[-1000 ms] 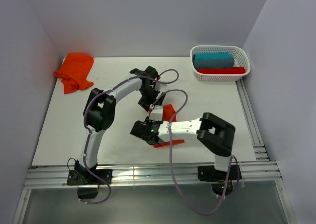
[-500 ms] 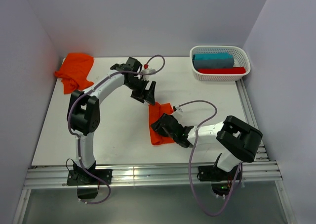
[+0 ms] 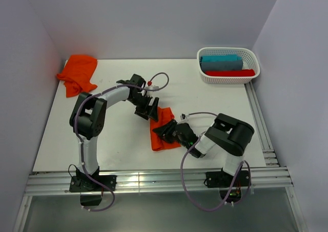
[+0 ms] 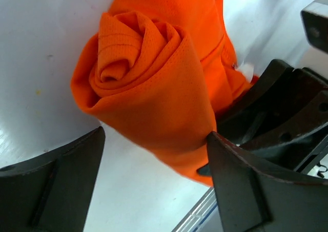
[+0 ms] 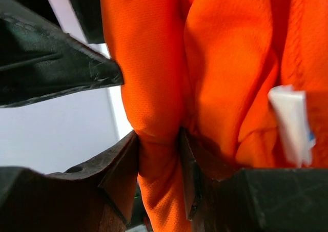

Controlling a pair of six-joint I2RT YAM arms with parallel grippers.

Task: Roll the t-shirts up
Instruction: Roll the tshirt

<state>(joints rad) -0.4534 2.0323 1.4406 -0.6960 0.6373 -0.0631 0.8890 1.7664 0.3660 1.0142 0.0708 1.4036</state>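
A rolled t-shirt (image 3: 159, 134), bright orange, lies on the white table (image 3: 102, 140) near the middle of its front edge. The left gripper (image 4: 154, 142) is released, its fingers spread wide on either side of the roll's spiral end. The right gripper (image 5: 159, 140) is clenched on a fold of the same shirt. A crumpled t-shirt (image 3: 78, 74) sits in the far left corner, a white lattice basket (image 3: 225, 79) holding teal and red cloth in the far right
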